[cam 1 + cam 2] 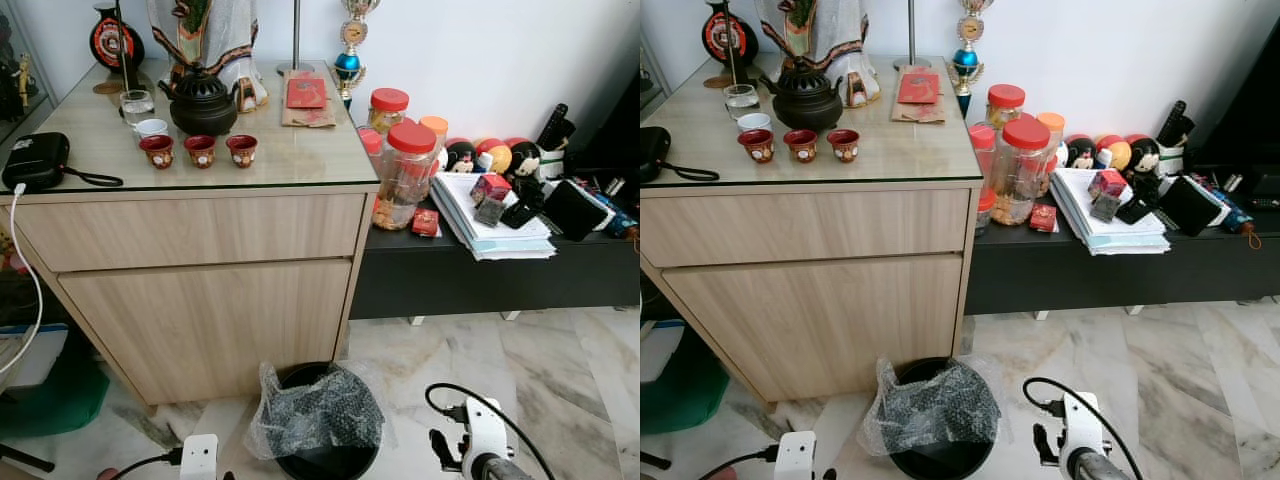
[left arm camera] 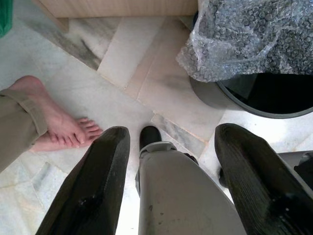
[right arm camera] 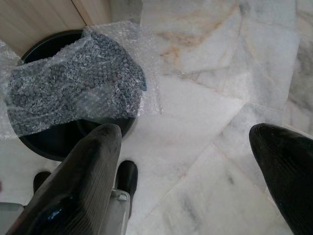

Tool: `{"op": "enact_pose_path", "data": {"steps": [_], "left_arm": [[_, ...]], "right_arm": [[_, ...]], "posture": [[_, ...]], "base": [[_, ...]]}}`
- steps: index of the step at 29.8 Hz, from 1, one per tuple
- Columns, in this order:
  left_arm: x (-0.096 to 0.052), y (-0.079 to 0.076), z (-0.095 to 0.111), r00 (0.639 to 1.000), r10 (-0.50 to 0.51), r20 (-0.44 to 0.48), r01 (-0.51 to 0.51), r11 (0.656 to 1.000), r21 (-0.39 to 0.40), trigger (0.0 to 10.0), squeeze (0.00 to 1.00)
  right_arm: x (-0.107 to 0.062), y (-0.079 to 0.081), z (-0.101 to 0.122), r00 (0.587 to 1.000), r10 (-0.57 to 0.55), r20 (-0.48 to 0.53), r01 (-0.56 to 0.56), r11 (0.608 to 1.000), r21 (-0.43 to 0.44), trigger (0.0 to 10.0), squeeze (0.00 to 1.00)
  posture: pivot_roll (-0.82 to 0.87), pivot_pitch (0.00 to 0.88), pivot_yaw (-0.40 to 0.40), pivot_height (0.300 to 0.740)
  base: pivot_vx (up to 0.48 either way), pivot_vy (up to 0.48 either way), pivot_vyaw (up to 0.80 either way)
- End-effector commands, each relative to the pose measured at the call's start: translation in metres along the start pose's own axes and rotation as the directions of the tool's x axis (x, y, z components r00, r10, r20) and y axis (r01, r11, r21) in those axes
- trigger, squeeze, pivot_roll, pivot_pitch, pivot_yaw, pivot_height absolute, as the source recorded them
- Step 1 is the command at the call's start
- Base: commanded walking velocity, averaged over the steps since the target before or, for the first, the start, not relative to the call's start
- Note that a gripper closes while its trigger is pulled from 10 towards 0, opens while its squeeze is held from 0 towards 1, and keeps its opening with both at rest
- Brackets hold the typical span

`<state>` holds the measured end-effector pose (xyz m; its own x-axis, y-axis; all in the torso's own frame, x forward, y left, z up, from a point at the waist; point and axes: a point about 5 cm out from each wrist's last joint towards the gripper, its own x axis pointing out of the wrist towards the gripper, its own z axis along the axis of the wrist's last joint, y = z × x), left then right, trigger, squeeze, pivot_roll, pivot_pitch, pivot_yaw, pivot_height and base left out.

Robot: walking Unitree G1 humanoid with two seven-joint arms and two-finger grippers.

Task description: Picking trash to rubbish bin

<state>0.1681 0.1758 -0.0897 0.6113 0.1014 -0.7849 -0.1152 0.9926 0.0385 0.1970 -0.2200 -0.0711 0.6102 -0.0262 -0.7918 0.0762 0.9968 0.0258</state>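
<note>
1 sheet of bubble wrap (image 1: 315, 410) lies draped over the rim of the round black rubbish bin (image 1: 330, 462), which stands on the marble floor (image 1: 520, 370) just in front of the wooden cabinet (image 1: 200, 290); part of the sheet hangs over the bin's opening and part spills outside its edge toward the cabinet, so the trash looks delivered but not fully pushed in; by my judgement the task is close to done for this piece, with at most a nudge left to settle it inside, and no other loose trash can be made out on the floor near the bin; the left gripper (image 2: 168, 176) hangs low beside the bin with its 2 black fingers (image 2: 93, 186) spread apart and nothing between them, and a person's bare foot (image 2: 61, 125) rests on the floor near it, on the side away from the bin; the right gripper (image 3: 195, 176) hovers on the bin's other side, its 2 fingers (image 3: 83, 176) also wide apart and empty; on the counter above the bin sit a dark teapot (image 1: 203, 100) and 3 small red cups (image 1: 199, 150), with red-lidded jars (image 1: 405, 175) on the low black shelf beside the cabinet; no brand, label or writing is legible anywhere.
</note>
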Motion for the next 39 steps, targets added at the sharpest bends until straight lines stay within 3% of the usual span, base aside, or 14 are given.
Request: {"op": "enact_pose_path", "data": {"steps": [1, 13, 17, 39], "left_arm": [[-0.0004, -0.0028, -0.0019, 1.000, -0.005, -0.008, 0.005, 1.000, 0.019, 10.0, 0.00], [-0.0004, -0.0028, -0.0019, 1.000, -0.005, -0.008, 0.005, 1.000, 0.019, 10.0, 0.00], [-0.0018, -0.0027, -0.0058, 1.000, -0.019, -0.006, 0.019, 1.000, 0.014, 10.0, 0.00], [-0.0021, -0.0069, -0.0061, 1.000, -0.024, -0.003, 0.024, 1.000, 0.004, 10.0, 0.00]], "right_arm": [[-0.0001, -0.0025, 0.0024, 1.000, -0.012, 0.008, 0.012, 1.000, 0.014, 10.0, 0.00], [-0.0001, -0.0025, 0.0024, 1.000, -0.012, 0.008, 0.012, 1.000, 0.014, 10.0, 0.00], [-0.0003, 0.0009, -0.0042, 1.000, -0.025, -0.002, 0.025, 0.999, 0.045, 10.0, 0.00], [-0.0009, -0.0013, -0.0048, 1.000, -0.029, -0.002, 0.029, 0.998, 0.048, 10.0, 0.00]], "posture": [[0.03, 0.000, -0.086, 0.740], [0.03, 0.000, -0.086, 0.740], [0.04, 0.000, -0.082, 0.740], [0.04, 0.000, -0.092, 0.740]], "base": [[0.000, 0.000, 0.00], [0.000, 0.000, 0.00], [-0.354, 0.000, 0.00], [-0.407, 0.000, 0.00]]}}
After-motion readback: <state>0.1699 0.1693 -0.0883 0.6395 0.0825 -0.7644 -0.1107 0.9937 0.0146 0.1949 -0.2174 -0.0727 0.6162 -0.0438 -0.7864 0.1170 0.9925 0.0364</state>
